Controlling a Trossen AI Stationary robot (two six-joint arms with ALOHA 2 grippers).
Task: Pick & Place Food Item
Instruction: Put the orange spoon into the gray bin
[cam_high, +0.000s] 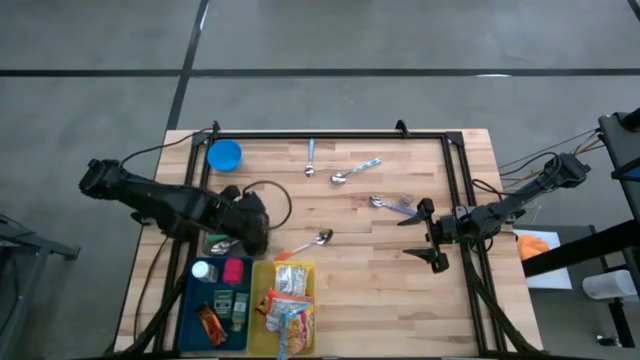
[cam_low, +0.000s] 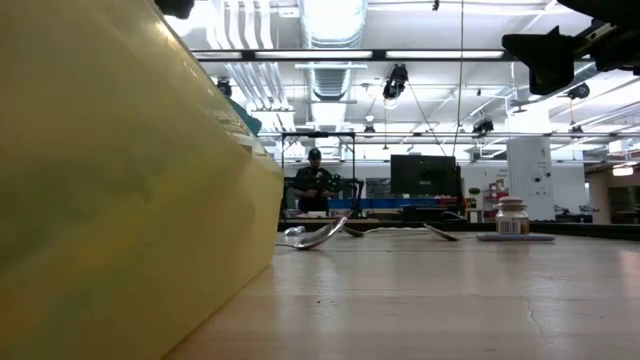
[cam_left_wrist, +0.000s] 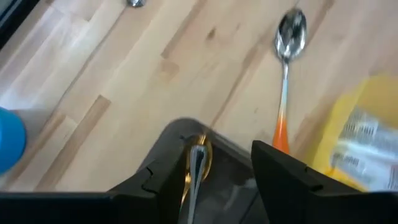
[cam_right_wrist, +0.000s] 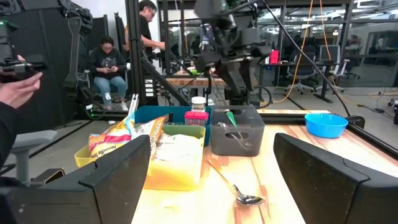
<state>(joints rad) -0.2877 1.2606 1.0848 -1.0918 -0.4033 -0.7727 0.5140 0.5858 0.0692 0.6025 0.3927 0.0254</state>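
Food packets (cam_high: 288, 310) lie in a yellow bin (cam_high: 262, 335) at the table's near edge. More food, a small jar (cam_high: 203, 270) and a red box (cam_high: 233, 271) among it, fills the blue bin (cam_high: 189, 315) beside it. My left gripper (cam_high: 250, 228) hangs open above a grey bin (cam_right_wrist: 236, 138) that holds a spoon (cam_left_wrist: 198, 163), and the gripper holds nothing. In the right wrist view the left gripper (cam_right_wrist: 239, 78) stands clear above that bin's rim. My right gripper (cam_high: 425, 235) waits open and level at the table's right side.
An orange-handled spoon (cam_left_wrist: 286, 68) lies on the wood just right of the grey bin. Other spoons (cam_high: 345, 175) and a blue bowl (cam_high: 224, 155) lie toward the far edge. A black frame (cam_high: 330, 134) borders the table. People stand and sit in the room beyond.
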